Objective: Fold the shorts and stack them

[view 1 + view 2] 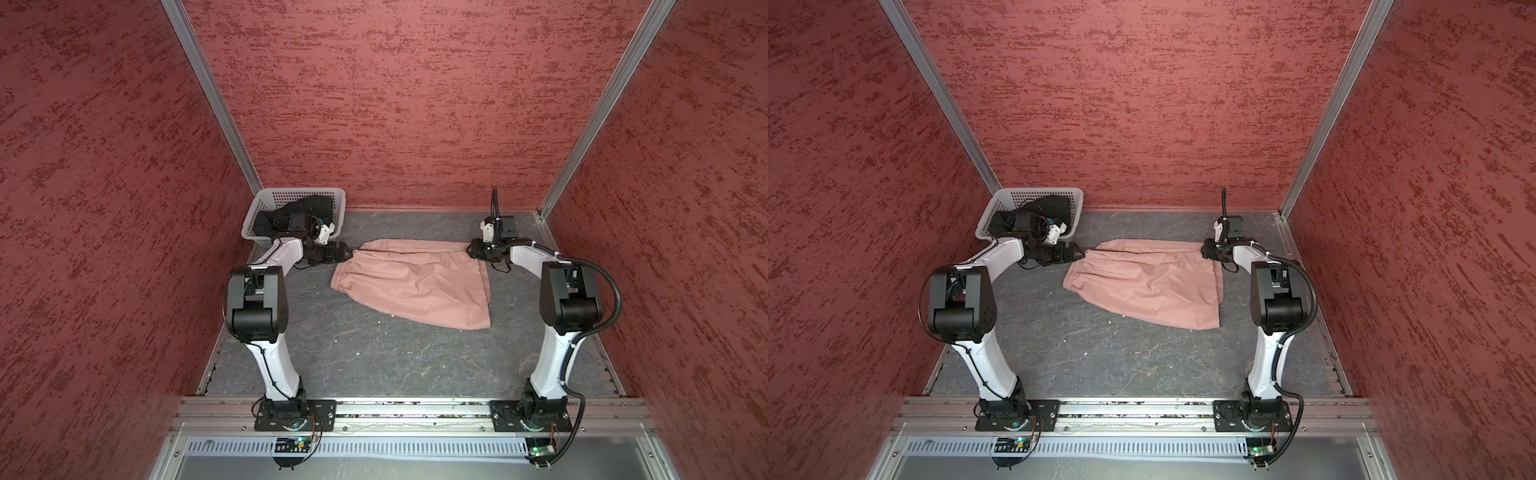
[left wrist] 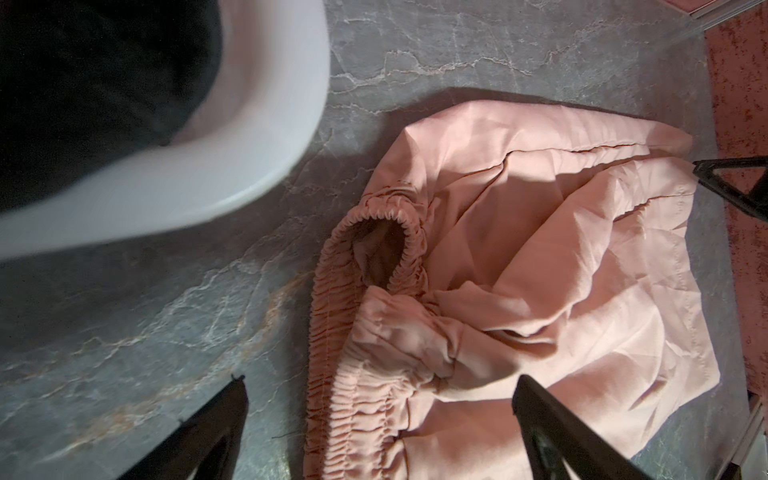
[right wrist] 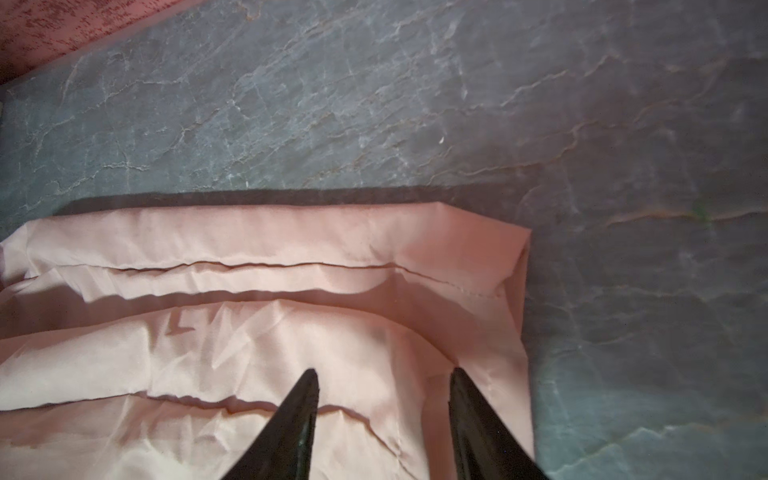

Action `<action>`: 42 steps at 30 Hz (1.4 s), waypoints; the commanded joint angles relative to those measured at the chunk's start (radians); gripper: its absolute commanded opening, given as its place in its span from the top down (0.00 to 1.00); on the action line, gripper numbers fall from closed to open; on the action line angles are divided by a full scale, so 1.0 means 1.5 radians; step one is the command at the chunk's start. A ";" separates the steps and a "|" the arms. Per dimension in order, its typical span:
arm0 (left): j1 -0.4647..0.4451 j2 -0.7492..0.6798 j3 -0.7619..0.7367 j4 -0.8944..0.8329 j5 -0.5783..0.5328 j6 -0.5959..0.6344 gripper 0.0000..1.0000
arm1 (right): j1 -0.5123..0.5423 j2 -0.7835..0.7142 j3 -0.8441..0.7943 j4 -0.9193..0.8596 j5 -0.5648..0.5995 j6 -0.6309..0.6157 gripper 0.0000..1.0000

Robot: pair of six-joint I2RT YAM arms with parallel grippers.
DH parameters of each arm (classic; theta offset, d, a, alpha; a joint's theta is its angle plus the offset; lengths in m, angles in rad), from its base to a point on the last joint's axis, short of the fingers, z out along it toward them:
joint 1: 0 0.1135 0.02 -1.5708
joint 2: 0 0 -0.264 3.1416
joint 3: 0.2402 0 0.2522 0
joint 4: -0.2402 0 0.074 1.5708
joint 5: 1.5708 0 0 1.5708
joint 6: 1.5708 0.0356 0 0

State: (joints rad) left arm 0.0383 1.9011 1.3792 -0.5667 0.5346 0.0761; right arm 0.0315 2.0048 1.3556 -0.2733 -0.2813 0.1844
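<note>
Red textured walls [image 1: 104, 166] enclose the work cell on three sides, and its floor is a dark grey veined stone-pattern tabletop [image 1: 374, 365]. You will find the dusty pink cloth shorts [image 1: 415, 282] lying spread on this tabletop between the two arms, toward the far half, in both top views [image 1: 1150, 282]. Their gathered elastic waistband [image 1: 338, 278] faces the left arm and the leg hems face the right arm; the cloth is creased, with long folds along its far edge. Locate the left gripper [image 1: 347, 252] at the far left corner of the shorts, low over the table. In the left wrist view the left gripper [image 2: 380, 378] has its jaws wide apart, one finger over bare tabletop and the other over pink cloth, with the waistband lying between them; nothing is clamped. Locate the right gripper [image 1: 471, 249] at the far right corner of the shorts. In the right wrist view the right gripper [image 3: 384, 370] shows two black fingers partly apart above the pink cloth near its hemmed corner, with a clear gap between the tips; you cannot tell whether the tips touch the cloth. The black cloth shorts [image 1: 311, 205] lie bundled inside the white perforated plastic basket [image 1: 259, 214], which stands in the far left corner of the tabletop; the left arm's wrist hides part of them. The two pairs are apart, not stacked.
</note>
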 commanded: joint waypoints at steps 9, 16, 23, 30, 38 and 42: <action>-0.004 -0.007 -0.033 0.019 0.054 0.001 0.01 | 0.000 -0.004 -0.010 0.024 -0.017 0.010 0.87; 0.002 -0.003 -0.034 0.046 0.061 -0.001 0.00 | 0.000 -0.044 -0.025 0.044 -0.010 0.026 1.00; 0.012 0.031 -0.002 0.088 0.115 -0.017 0.02 | 0.000 -0.064 -0.042 0.043 -0.009 0.026 1.00; -0.002 0.055 0.016 0.074 0.113 -0.009 0.08 | 0.000 -0.068 -0.041 0.039 -0.010 0.023 1.00; -0.004 0.053 0.019 0.079 0.170 -0.020 0.39 | 0.000 -0.089 -0.044 0.045 -0.018 0.024 1.00; -0.005 0.040 0.021 0.078 0.187 -0.026 0.69 | 0.000 -0.124 -0.055 0.045 -0.009 0.022 1.00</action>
State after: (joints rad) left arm 0.0368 1.9781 1.3975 -0.4561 0.7643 0.0425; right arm 0.0315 1.8931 1.2861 -0.2356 -0.2951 0.2253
